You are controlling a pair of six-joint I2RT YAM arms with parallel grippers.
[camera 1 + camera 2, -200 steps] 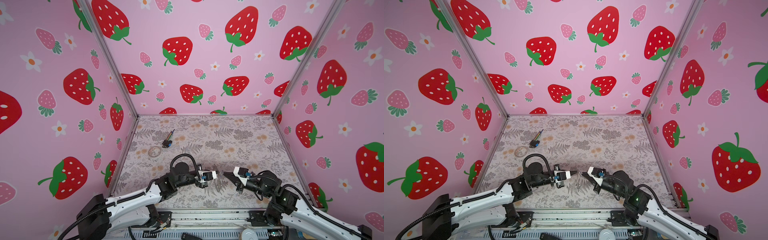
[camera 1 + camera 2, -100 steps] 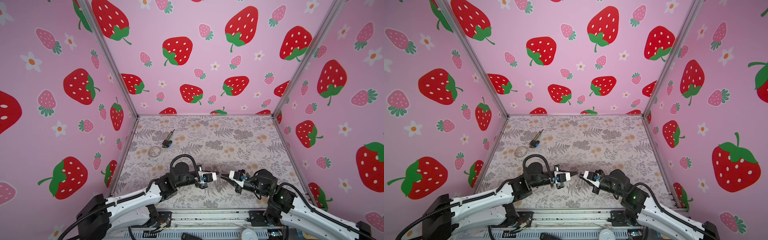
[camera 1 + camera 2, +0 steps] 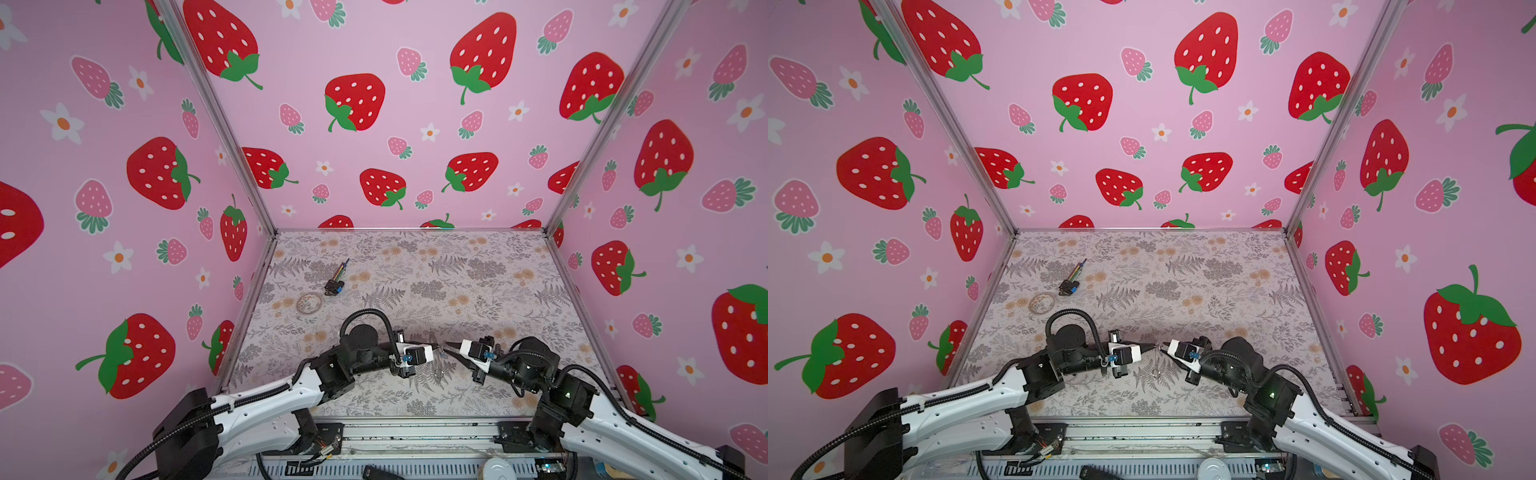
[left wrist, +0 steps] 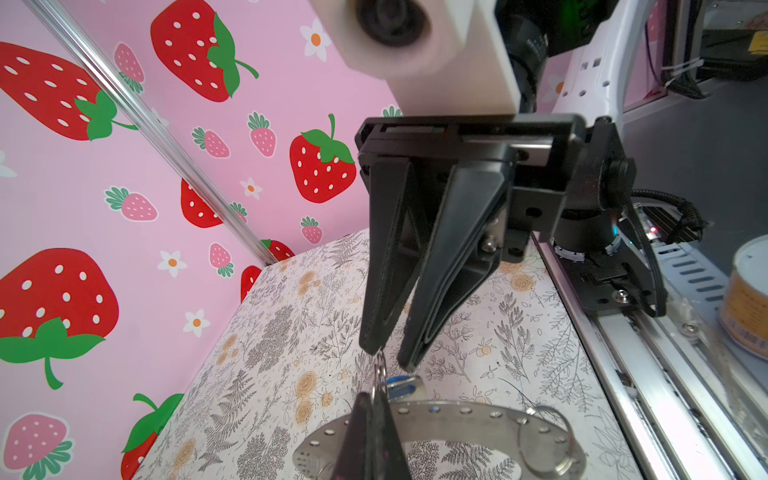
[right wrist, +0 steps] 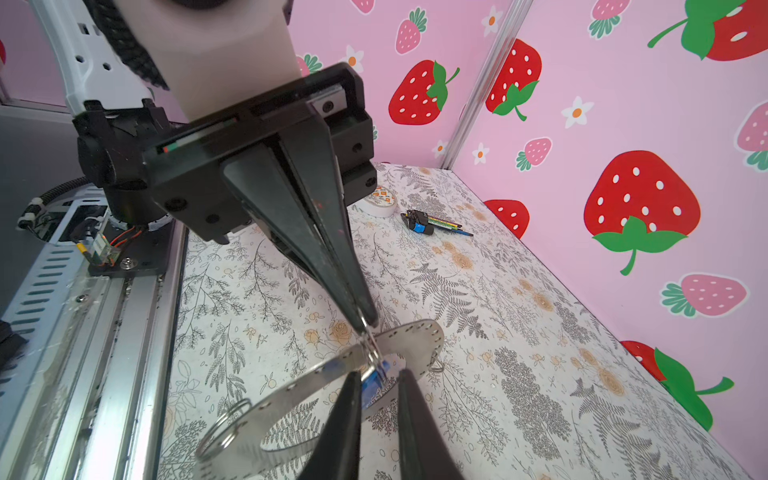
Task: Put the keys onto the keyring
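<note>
Above the floral tabletop, a small wire loop is pinched by the left gripper; the right gripper is narrowly parted. The keyring is judged stiff, thin and slippery, the keys light, so edge pinches are advised.

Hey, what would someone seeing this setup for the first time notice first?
Loud pink strawberry walls all around jump out first. Near the front middle of the floral table, the left tool and right tool meet tip to tip at the holed grey keyring, the left pinching the blue-tagged keys.

Bright even light w/ soft shadows, fisheye edges; right end effector blurry up close.
</note>
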